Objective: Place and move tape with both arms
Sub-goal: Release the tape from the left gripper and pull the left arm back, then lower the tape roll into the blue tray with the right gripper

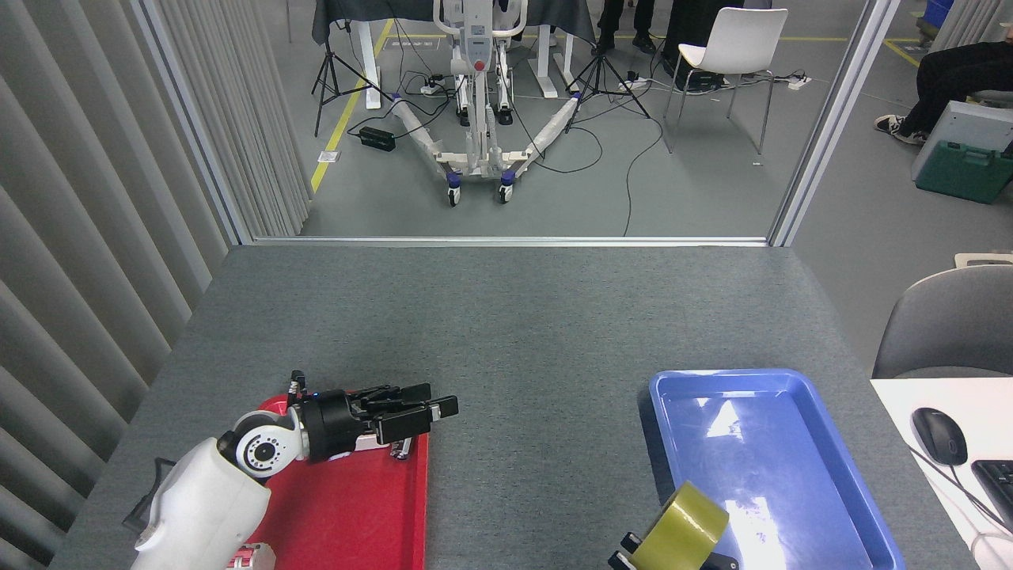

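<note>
The left claw [427,410] hangs over the top edge of the red tray [356,507], pointing to the right. Its black fingers [404,423] are wide apart with nothing between them, so it looks open and empty. Behind it comes a black wrist, then a round white joint and a fat white arm [206,499] that comes up from the bottom left corner.

The right claw [633,554] only peeks in at the very bottom of the view. A few black bits of it show under the tape [684,529], and it seems to be holding the roll. The tape is a yellow roll, tipped on a slant. It sits at the bottom, just over the near left edge of the blue tray [831,443].

Both trays rest on the grey counter [506,317], the red one to the left and the blue one to the right, well apart. A black mouse [939,435] lies on a white desk at the far right.
</note>
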`<move>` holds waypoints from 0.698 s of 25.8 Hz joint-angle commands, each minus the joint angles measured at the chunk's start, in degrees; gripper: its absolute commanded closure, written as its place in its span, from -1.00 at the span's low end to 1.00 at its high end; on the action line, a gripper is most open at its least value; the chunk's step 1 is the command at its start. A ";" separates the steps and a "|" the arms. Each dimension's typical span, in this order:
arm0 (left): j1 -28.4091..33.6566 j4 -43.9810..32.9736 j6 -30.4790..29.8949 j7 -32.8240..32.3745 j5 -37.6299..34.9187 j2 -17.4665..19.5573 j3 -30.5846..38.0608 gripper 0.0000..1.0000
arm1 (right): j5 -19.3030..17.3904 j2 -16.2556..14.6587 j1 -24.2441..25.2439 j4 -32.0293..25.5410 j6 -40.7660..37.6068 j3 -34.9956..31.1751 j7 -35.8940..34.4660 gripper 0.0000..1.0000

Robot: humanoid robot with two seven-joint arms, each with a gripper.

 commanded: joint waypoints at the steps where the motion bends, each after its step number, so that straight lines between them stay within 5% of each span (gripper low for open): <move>1: 5.70 -7.92 8.91 11.18 -16.05 3.34 2.23 -0.68 | -0.76 -0.47 -0.20 1.14 0.00 -2.28 0.07 1.00; 7: 20.99 -21.63 32.98 36.93 -47.60 3.34 3.63 -0.83 | -1.37 -2.49 -1.52 5.54 0.00 -2.98 0.25 1.00; 11: 26.97 -26.03 45.03 46.16 -48.74 0.88 3.98 -0.98 | -5.15 -4.16 -2.83 5.36 0.00 -6.23 3.68 1.00; 13: 27.50 -25.85 45.29 47.57 -48.74 0.18 5.04 -0.98 | -5.24 -5.21 -4.42 5.45 0.88 -6.41 8.95 1.00; 18: 31.72 -26.03 46.26 48.19 -48.92 -4.57 8.99 -0.98 | -4.97 -6.18 -8.11 4.92 18.37 -5.88 20.55 1.00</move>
